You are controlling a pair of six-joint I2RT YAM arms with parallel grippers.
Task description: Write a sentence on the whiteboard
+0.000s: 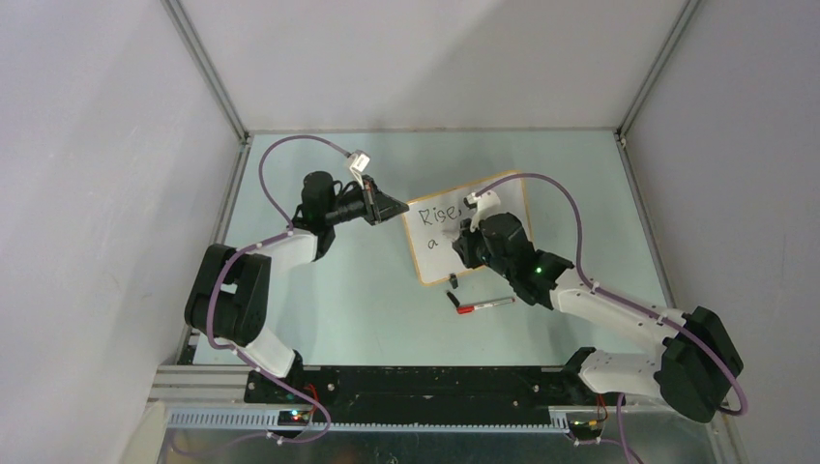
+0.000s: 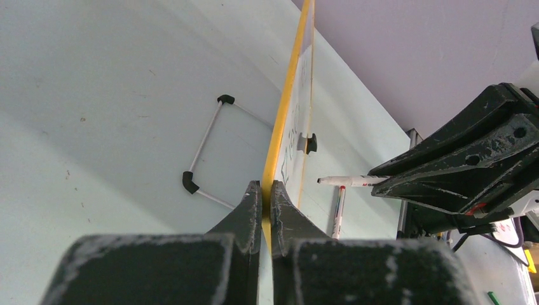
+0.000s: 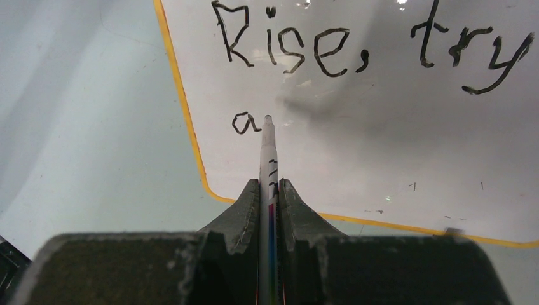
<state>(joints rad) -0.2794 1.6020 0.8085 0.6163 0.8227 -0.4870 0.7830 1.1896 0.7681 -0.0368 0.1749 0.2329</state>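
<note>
Whiteboard (image 1: 437,261) sits near the middle of the pale green counter (image 1: 338,290), between your two arms, tilted so its writing face shows to the overhead camera. Your left claw (image 2: 267,187) is clenched on the board's orange frame at its left edge, a finger on either side. Your right claw (image 3: 268,184) is clamped on a white marker (image 3: 268,146) that points at the board, its tip right beside a lone "a" on the second line; whether the tip touches the surface, you cannot tell. The sentence (image 3: 330,54) reads "Rise, try" along the top in black, with only that "a" beneath. A black clip foot (image 2: 309,143) sits on the board's lower edge. Behind the board, a thin wire bracket (image 2: 203,152) with black corners shows against the counter. A second marker (image 1: 483,305) with a red end lies flat on the counter just in front of the board, below your right claw.
</note>
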